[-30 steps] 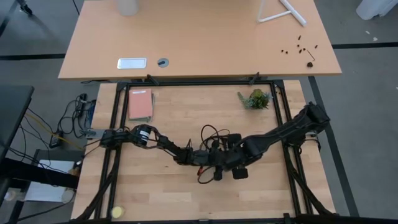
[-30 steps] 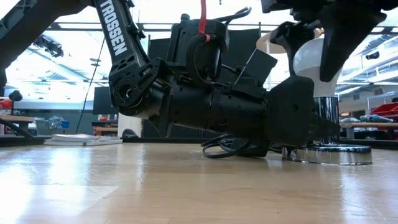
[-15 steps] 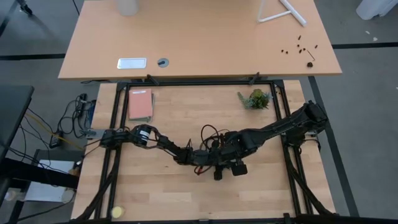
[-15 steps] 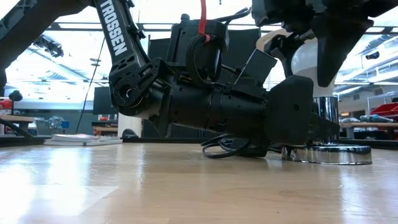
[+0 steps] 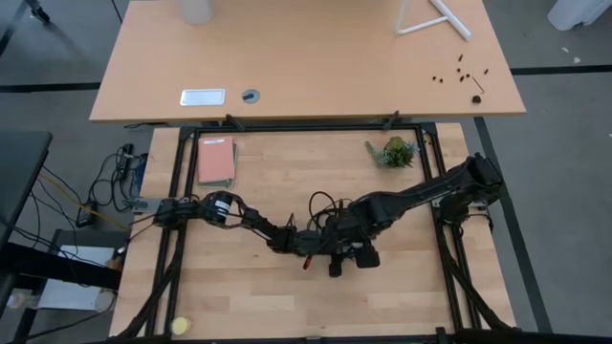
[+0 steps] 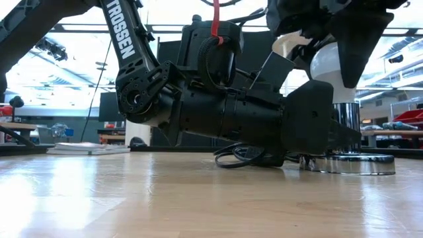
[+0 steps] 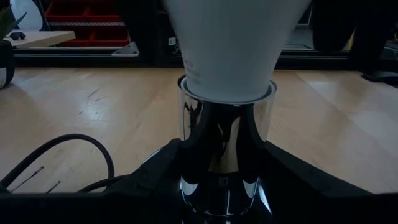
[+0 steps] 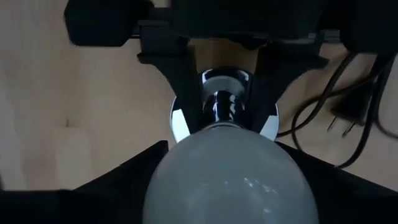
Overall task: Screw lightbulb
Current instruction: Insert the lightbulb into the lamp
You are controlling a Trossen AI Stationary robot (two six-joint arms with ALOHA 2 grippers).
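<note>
While the lightbulb stands upright in the silvery socket near the middle of the table, toward its front edge, the task is judged well advanced, with only final turns or a release left. The socket's stem is clamped low down by the left gripper, seen lying flat along the wood. From above, the bulb's dome is straddled by the right gripper, its dark fingers close at either side; whether they press the glass or stand just clear cannot be told. The screw base is hidden inside the socket, so the depth of threading cannot be seen. The black cord trails off behind.
</note>
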